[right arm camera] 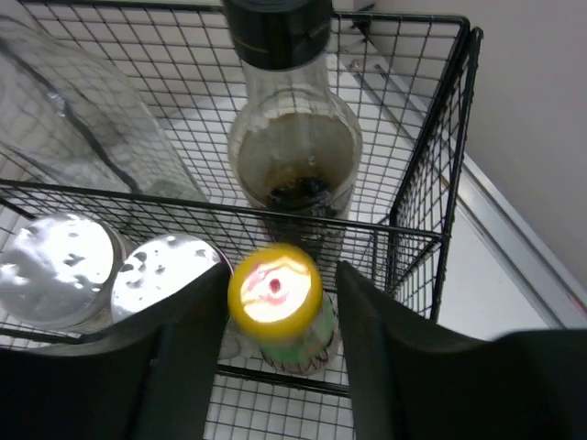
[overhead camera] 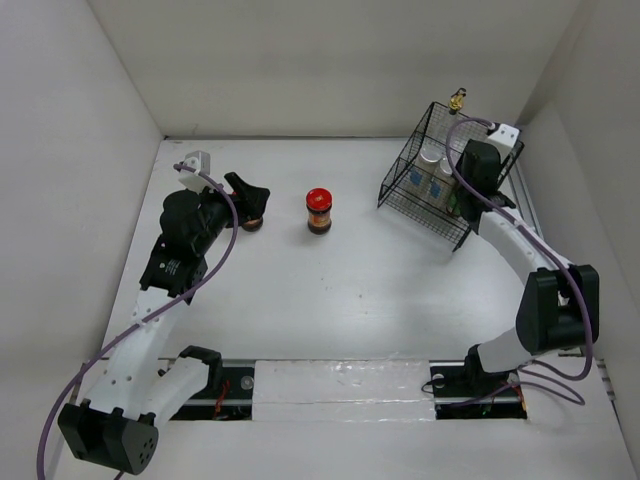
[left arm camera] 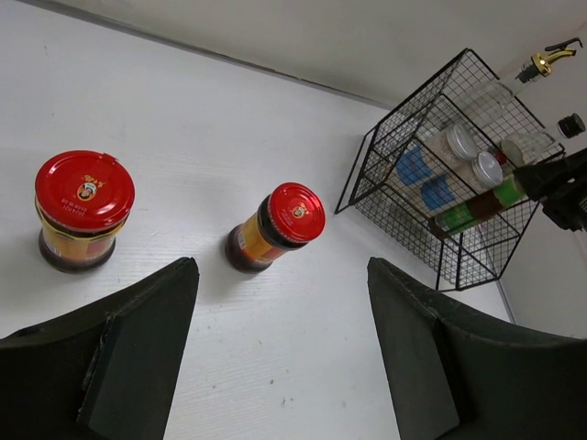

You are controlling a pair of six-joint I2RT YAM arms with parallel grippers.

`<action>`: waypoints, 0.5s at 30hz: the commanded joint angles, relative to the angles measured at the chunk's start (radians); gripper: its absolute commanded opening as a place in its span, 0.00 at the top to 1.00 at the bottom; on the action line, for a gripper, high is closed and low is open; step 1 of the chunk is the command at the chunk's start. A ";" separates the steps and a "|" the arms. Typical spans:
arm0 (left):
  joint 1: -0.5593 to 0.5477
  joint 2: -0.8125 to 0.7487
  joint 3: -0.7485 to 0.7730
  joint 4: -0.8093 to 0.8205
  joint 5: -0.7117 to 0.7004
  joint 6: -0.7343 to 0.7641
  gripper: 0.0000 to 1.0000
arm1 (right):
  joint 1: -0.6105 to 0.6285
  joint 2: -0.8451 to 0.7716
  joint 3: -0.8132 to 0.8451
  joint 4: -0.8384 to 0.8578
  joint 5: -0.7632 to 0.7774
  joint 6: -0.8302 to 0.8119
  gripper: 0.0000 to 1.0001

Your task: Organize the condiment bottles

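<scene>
White tabletop (overhead camera: 350, 300): bottles (right arm camera: 292, 147) in basket (overhead camera: 400, 165), two red-lidded jars (left arm camera: 84, 211) (left arm camera: 278, 226) outside, pending; left jaws stood open; right jaws straddled yellow-capped bottle (right arm camera: 275, 289), grip unclear.

The table (overhead camera: 350, 300) holds two red-lidded jars (left arm camera: 275, 227) and a wire basket (overhead camera: 425, 205).

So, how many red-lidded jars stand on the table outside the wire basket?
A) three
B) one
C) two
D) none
C: the left wrist view shows a nearer red-lidded jar and a farther red-lidded jar standing on the table, both apart from the wire basket.
</scene>
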State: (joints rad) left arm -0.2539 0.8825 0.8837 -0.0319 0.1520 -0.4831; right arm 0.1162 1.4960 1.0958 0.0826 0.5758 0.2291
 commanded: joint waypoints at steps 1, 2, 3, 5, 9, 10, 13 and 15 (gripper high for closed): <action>-0.001 -0.005 0.015 0.049 0.015 0.011 0.30 | 0.023 -0.049 0.012 0.140 0.048 0.019 0.42; -0.001 -0.005 0.015 0.049 0.015 0.011 0.30 | 0.034 -0.059 0.012 0.140 0.058 0.019 0.39; -0.001 -0.005 0.015 0.049 0.015 0.011 0.30 | 0.034 -0.077 0.003 0.140 0.067 0.019 0.32; -0.001 -0.005 0.015 0.049 0.015 0.011 0.30 | 0.034 -0.101 0.003 0.131 0.067 0.019 0.27; -0.001 -0.005 0.015 0.049 0.015 0.011 0.30 | 0.059 -0.180 0.003 0.121 0.030 0.010 0.24; -0.001 -0.005 0.015 0.049 0.015 0.011 0.30 | 0.071 -0.195 -0.008 0.121 0.004 0.010 0.25; -0.001 -0.005 0.015 0.049 0.006 0.011 0.30 | 0.092 -0.215 -0.008 0.108 -0.221 0.010 0.48; -0.001 -0.005 0.015 0.049 -0.003 0.011 0.30 | 0.120 -0.204 -0.008 0.108 -0.415 0.010 0.75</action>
State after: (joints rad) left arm -0.2539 0.8825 0.8837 -0.0319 0.1528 -0.4831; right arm 0.1940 1.2827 1.0958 0.1524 0.4397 0.2352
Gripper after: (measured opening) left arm 0.701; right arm 0.297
